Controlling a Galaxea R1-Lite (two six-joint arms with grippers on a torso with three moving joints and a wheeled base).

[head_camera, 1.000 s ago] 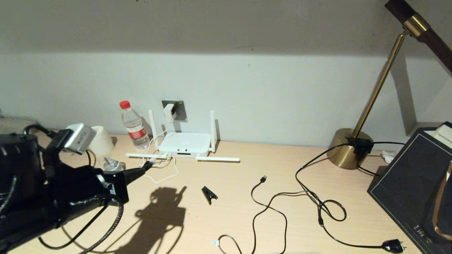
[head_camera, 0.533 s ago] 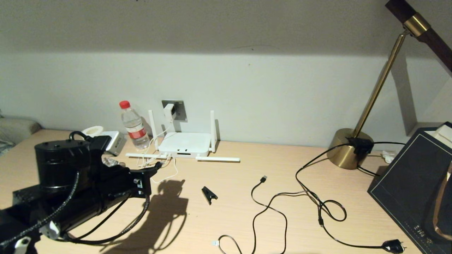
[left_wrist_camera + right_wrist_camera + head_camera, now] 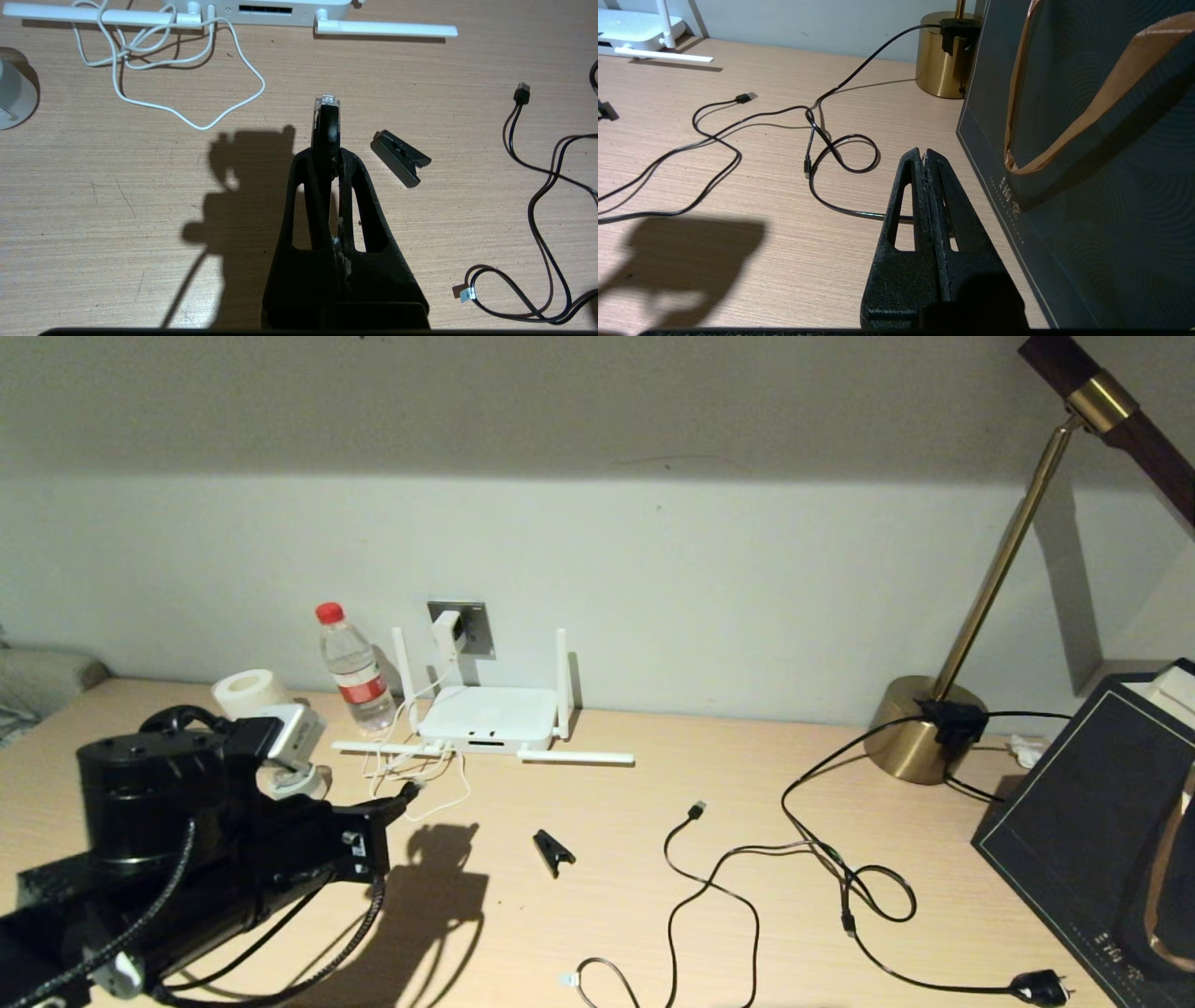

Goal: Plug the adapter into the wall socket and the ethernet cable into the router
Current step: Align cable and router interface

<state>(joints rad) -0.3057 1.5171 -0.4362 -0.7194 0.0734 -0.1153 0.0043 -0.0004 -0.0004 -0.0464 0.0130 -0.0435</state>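
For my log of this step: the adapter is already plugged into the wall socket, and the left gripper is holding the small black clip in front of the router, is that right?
Not quite: the left gripper holds the ethernet cable, its clear connector pointing at the router, as the left wrist view shows. The black clip lies loose on the desk. The adapter is indeed in the wall socket.

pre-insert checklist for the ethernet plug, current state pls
1. Small white cube adapter seated in grey square wall socket: ok.
2. Left gripper shut on black ethernet cable's clear connector: ok.
3. Connector pointed toward flat white router: ok.
4. Connector lined up with a dark front port: not ok, short of it and off to one side.
5. Latch orientation: cannot tell.
6. Right gripper parked by dark paper bag: ok.
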